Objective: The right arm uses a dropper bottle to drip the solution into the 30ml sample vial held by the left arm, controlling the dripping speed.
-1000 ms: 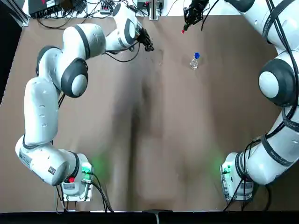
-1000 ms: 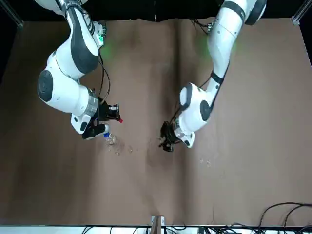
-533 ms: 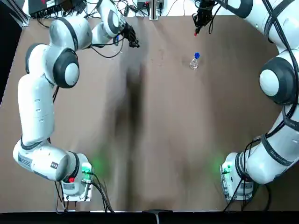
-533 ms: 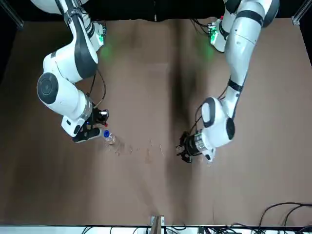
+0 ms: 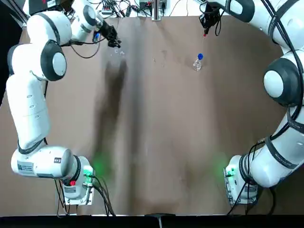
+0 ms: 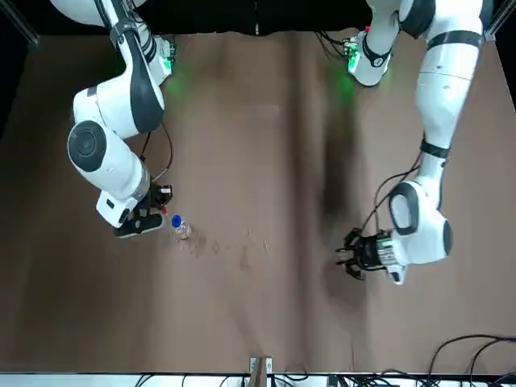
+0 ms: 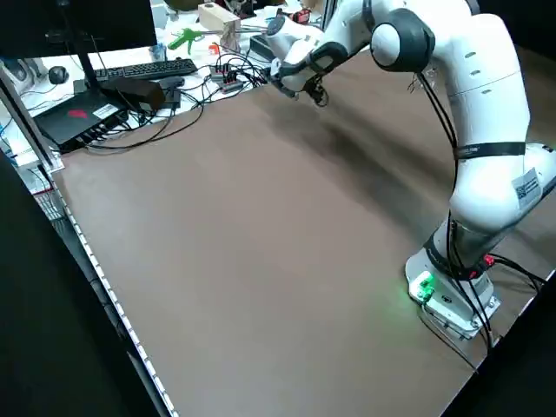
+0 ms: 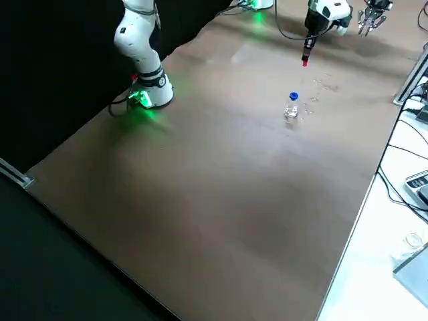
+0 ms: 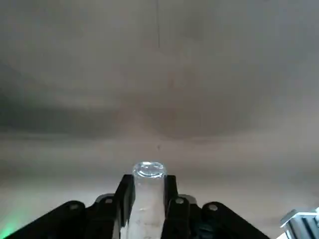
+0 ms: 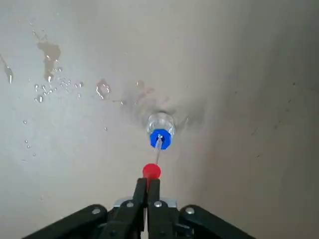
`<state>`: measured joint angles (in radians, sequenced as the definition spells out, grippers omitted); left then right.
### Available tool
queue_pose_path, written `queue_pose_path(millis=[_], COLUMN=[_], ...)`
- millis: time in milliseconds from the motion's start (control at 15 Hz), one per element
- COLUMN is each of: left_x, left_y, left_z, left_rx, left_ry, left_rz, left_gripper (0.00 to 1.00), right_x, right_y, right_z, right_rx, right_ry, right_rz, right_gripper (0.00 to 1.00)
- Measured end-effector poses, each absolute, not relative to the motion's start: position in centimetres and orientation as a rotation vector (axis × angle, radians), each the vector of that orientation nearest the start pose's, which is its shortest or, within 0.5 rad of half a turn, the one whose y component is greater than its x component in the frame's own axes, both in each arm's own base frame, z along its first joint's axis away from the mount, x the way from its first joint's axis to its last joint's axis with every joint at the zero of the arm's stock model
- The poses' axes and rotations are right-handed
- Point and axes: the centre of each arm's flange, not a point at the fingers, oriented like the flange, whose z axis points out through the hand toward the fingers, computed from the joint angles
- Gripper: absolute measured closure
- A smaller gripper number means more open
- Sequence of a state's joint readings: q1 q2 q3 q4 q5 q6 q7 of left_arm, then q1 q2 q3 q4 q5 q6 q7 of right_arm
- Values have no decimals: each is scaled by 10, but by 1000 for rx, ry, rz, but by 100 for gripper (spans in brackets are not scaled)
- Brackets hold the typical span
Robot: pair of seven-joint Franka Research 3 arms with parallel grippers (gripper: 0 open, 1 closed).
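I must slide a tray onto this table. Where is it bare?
The wide brown stretch between the two arm bases and the dropper bottle is bare. The far edge is crowded: left pincer with the vial, right pincer, spilled drops.

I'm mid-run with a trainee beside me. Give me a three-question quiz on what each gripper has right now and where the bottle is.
1. Multiple choice: what does the left gripper hold?
A. the clear vial
B. a red cap
C. nothing
2. True or false: the blue-collared bottle is lifted off the table.
3. Fill in the blank: the right gripper is shut on the ____-bulbed dropper.

Key: 1 A. 2 False, the bottle stands on the table by itself. 3 red.
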<state>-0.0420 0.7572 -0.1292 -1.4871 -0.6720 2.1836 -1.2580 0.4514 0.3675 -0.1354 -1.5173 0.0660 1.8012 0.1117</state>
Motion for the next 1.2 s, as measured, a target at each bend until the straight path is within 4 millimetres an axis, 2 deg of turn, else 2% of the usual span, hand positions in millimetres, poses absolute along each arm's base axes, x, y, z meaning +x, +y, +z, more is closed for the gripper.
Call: queue_pose_path(millis=[200,600,733,1067,1200], left_x=[707,698,694,688,688], left_y=[-86,-43,-35,-35,-35], left_z=[226,202,193,160,157], left_rx=[-2516,-2534,-2541,-2579,-2589], left_ry=[-2414,-2394,-2380,-2348,-2348], left_rz=[819,822,829,863,864], left_gripper=[69,69,69,68,67], right_x=[619,617,618,621,621], right_y=[221,222,223,225,226], right_z=[435,423,418,394,391], right_rx=[-3133,-3139,-3141,-3149,-3150], right_ry=[-303,-308,-309,-311,-312], right_rz=[166,200,210,251,254], right_gripper=[96,96,96,96,96])
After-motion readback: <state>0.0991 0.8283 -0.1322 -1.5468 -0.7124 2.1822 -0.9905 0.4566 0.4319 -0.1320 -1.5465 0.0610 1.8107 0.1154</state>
